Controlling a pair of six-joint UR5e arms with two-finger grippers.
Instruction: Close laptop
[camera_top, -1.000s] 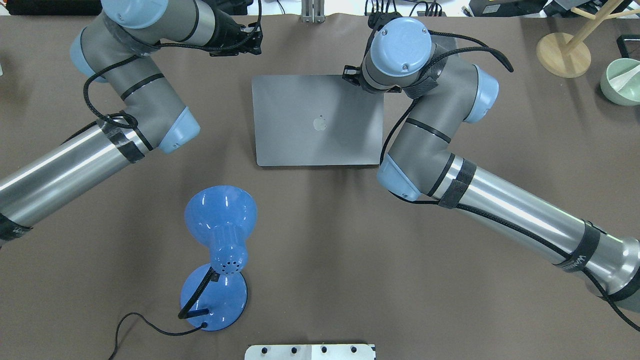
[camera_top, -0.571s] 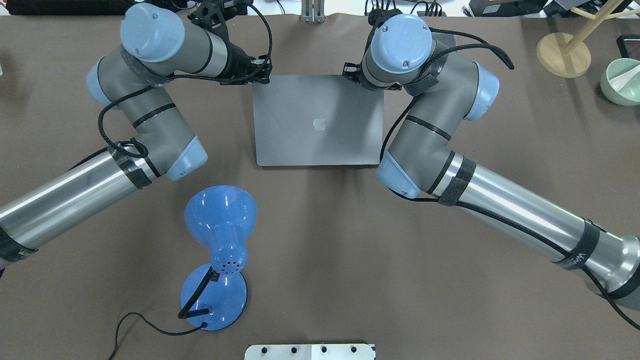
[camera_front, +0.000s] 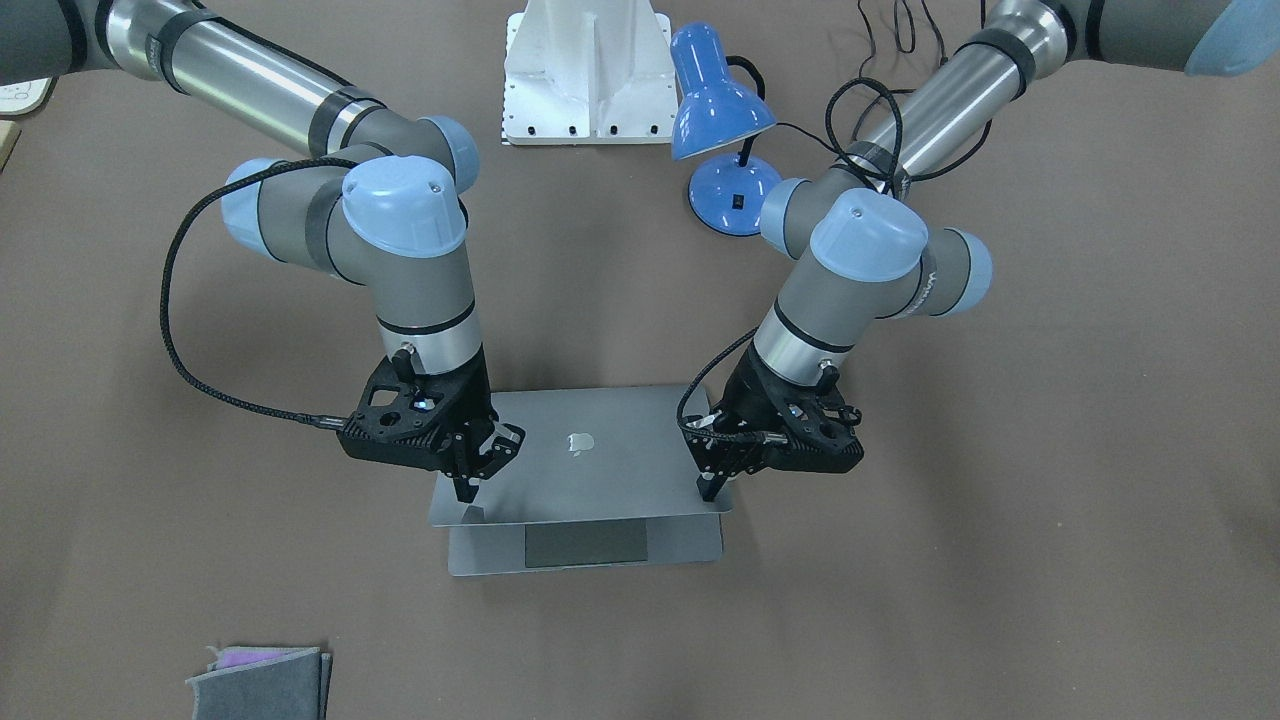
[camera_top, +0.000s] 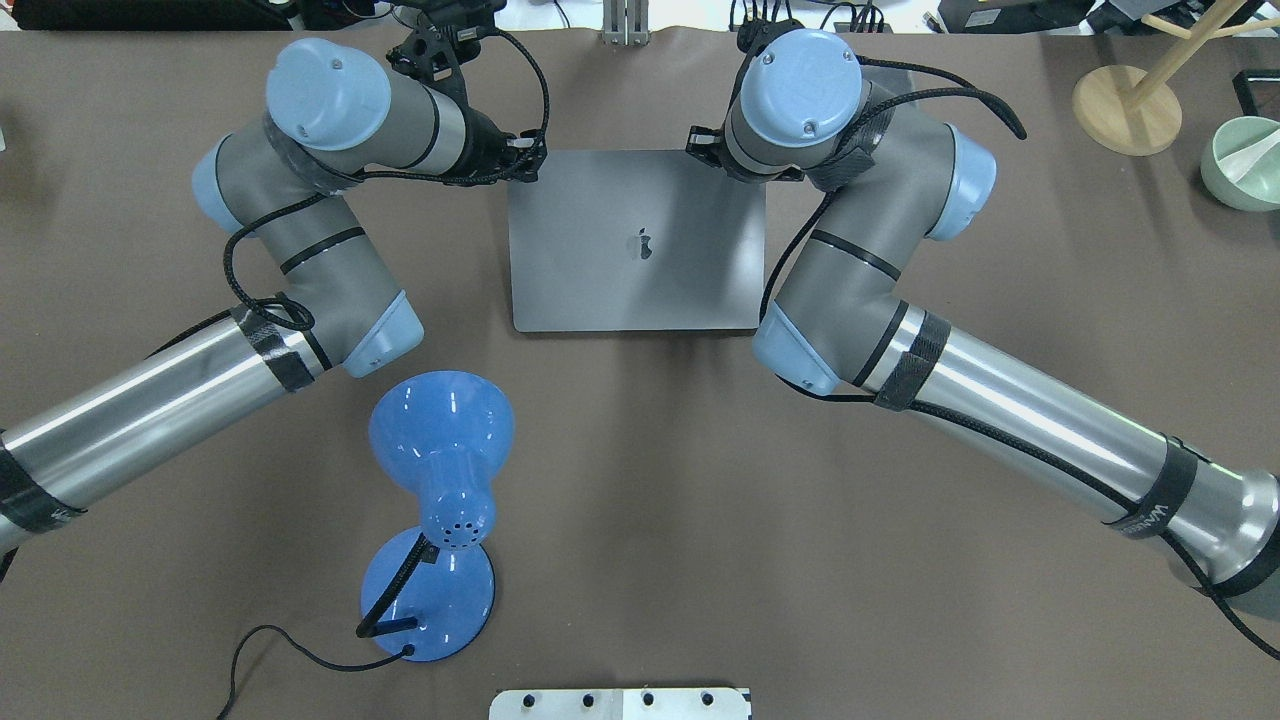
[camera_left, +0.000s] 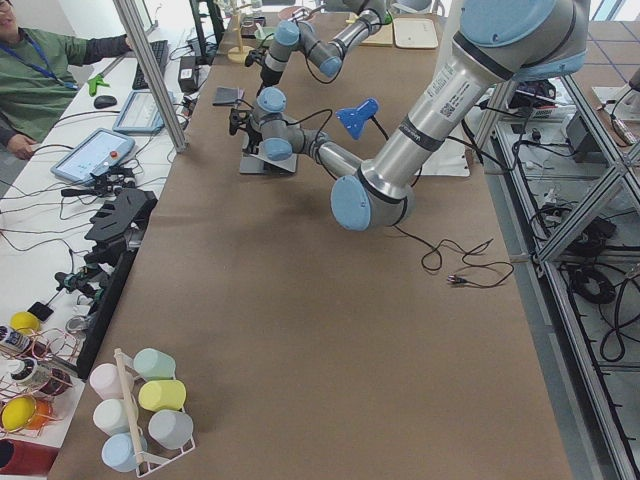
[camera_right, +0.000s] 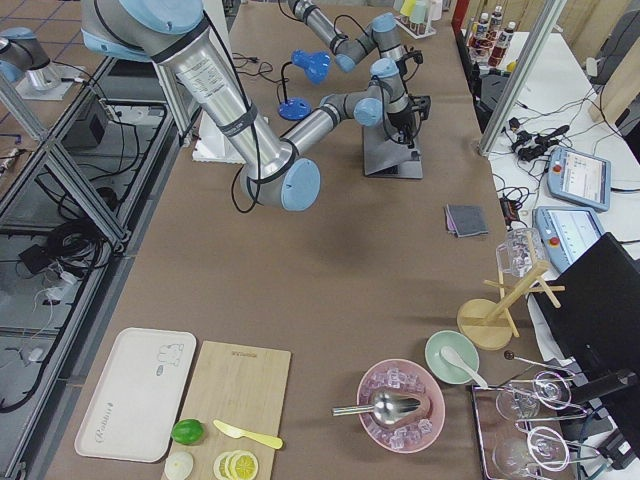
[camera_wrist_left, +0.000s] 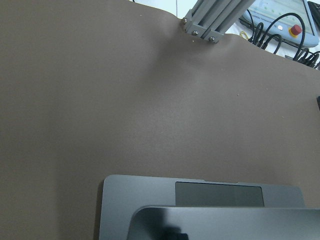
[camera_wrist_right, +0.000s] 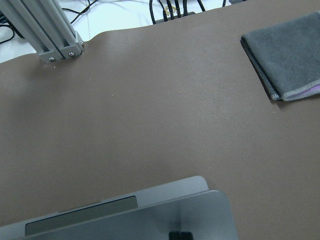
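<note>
- I see the laptop (camera_top: 637, 240) mid-table, lid up towards me, with the apple logo showing in the overhead view.
- The big change over the last second is that my left arm has come down. The left gripper (camera_front: 712, 488) now stands at the lid's far corner on its side, and a moment ago it was a little higher up.
- The right gripper (camera_front: 466, 490) has stayed put at the opposite far corner, tips down on the lid.
- Both tools look clenched on nothing, with the fingers drawn to a single point. The front view is small, so I say that with some caution.
- The lid is low but not down. From the front, a strip of base with the trackpad (camera_front: 586, 543) shows beyond its edge, and both wrist views show the same gap.
- I judge that both tips are now placed for an even downward press, which should seat the lid without twisting it.
</note>
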